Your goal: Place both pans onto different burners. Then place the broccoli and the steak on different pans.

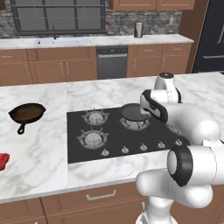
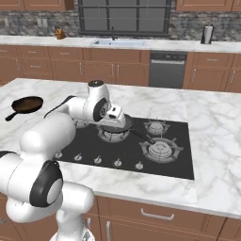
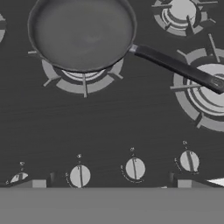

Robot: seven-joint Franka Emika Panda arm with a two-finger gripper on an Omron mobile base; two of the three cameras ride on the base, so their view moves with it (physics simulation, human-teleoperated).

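Gripper [image 2: 117,123]: jaws spread wide, nothing between them; it hangs well above the cooktop, over the bare glass in front of the near-black pan.
Near-black pan [image 3: 83,33]: sits on a middle burner [image 3: 83,81], slightly off its centre so the ring's near edge shows past the rim.
Pan handle [image 3: 177,66]: the long axis runs from the bowl out across the glass to the robot's right, its tip lying over the neighbouring burner [image 3: 205,98].
Rust-brown pan [image 1: 27,112]: on the marble counter [image 1: 39,148], well apart from the cooktop on the robot's left; its short handle points toward the near counter edge and a little left.
Steak [image 1: 3,160]: bright red chunk on the counter at the far left picture edge, nearer the front than the brown pan.
Free burners: two rings at the cooktop's [image 1: 87,153] left end [image 1: 96,117] [image 1: 92,139] stand bare.
Knobs [image 3: 134,168]: a row along the front edge of the glass, below the gripper.
Background: sink [image 2: 117,42] under a window, dishwasher [image 1: 112,61] in the far cabinets.
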